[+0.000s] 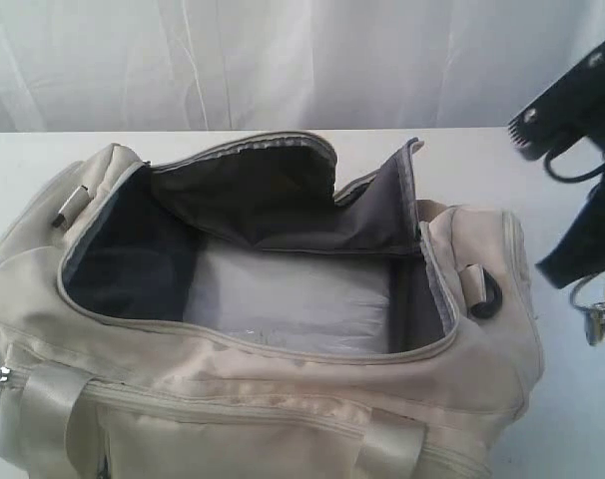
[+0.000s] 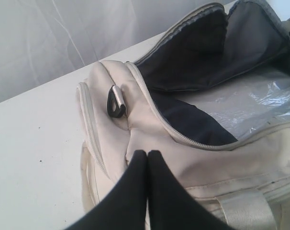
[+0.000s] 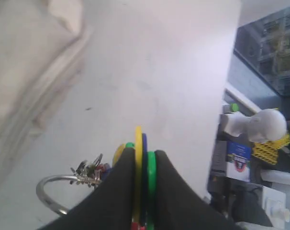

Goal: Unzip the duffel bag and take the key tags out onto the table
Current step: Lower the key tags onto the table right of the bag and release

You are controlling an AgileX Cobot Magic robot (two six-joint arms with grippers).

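My right gripper (image 3: 141, 154) is clenched on the key tags (image 3: 138, 140), with the yellow, blue and green tags pinched edge-on between my fingers and the big metal ring (image 3: 45, 192) hanging loose off to one side below them. The duffel bag (image 1: 283, 399) lies unzipped and gaping just beside this gripper. I have the bunch outside it, past the bag's end, over bare bench (image 1: 580, 429). I judge that the step in hand is the put-down. The lowest tag is still clear of the bench, so I would come straight down slowly until the ring and the dangling tags lie slack on the surface. I would not let go from the air, where the bunch could bounce or slide toward the edge. I want to keep the drop spot on the far side of my gripper from the bag, so that nothing lands on the fabric or rolls back against it. When I release, I should part my fingers fully and lift straight up, watching that the ring does not hook a fingertip and ride up with me. My left gripper (image 2: 147, 155) is closed empty, held back in front of the bag's other end; it can wait there.
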